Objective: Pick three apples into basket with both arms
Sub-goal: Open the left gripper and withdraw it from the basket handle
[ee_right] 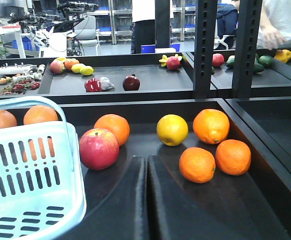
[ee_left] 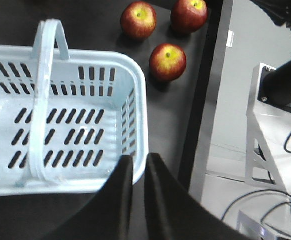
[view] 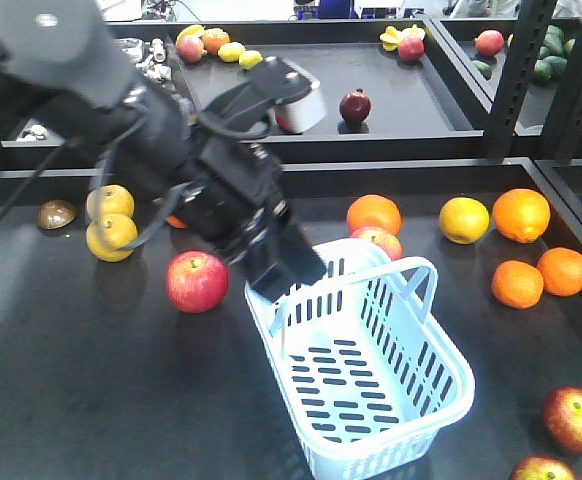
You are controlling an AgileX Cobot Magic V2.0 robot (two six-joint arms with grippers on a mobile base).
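Left wrist view: left gripper (ee_left: 139,159) jaws nearly together at basket (ee_left: 95,56) corner rim; pinching or not, cannot tell; right gripper (ee_right: 146,160) clenched, empty. Basket empty, middle of desk (ee_left: 178,115) by near edge; three apples (ee_left: 168,61) toward near right corner. Judgement: open wide, descend vertically over one apple.

The black worktop (view: 71,400) carries the basket (view: 456,370), red apples (view: 197,282), oranges (view: 521,215) and lemons (view: 465,220).

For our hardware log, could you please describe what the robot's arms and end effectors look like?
The bulky left arm is matte black, with dark cables looping alongside. The left end effector and right end effector each have two tapered black fingers.
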